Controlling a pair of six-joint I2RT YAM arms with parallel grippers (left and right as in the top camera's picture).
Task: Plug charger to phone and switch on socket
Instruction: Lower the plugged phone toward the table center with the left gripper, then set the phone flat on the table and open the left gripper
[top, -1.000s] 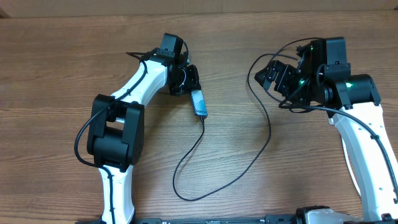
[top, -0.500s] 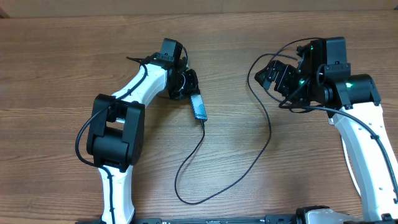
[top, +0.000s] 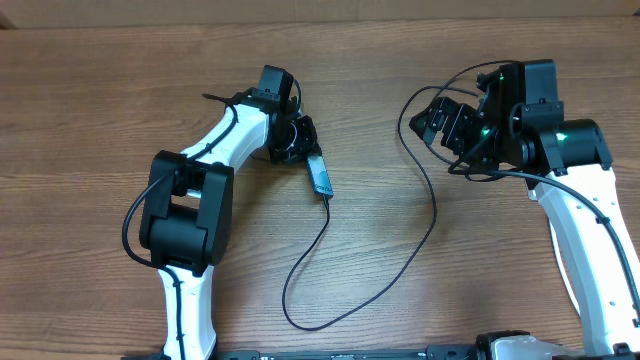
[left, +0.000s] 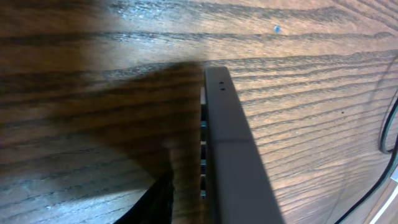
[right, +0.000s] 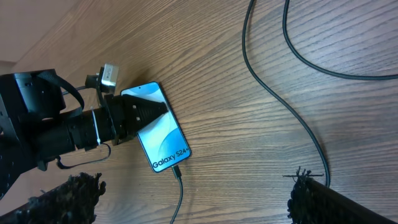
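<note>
While the right claw (right: 193, 199) hangs wide open over bare wood at the right side of the counter (top: 90, 90), its two dark fingertips far apart and nothing between them, the left arm (top: 215, 140) stretches across the far left of the counter and brings the left claw (right: 142, 112) down to the phone (right: 158, 135). The phone is tilted up on one long edge on the wood a little left of centre, screen up and bright cyan-blue with white lettering near its near end. It sits at a slant, its far end under the tip of the left claw. From the right wrist view the left claw's tips overlap that far end of the screen, but I cannot tell whether they are clenched on the phone or released from it. In the left wrist view the phone's dark side edge runs up the middle, with one finger (left: 157, 200) just beside it at the bottom and a thin strip of wood showing between the two. The charger (top: 432, 215) has its small connector tip in the phone's near end. From there the thin black cable drops toward the near edge, curls round in a loop, climbs to the right of centre and bends away toward the far right beside the right arm, where its other end is hidden.
</note>
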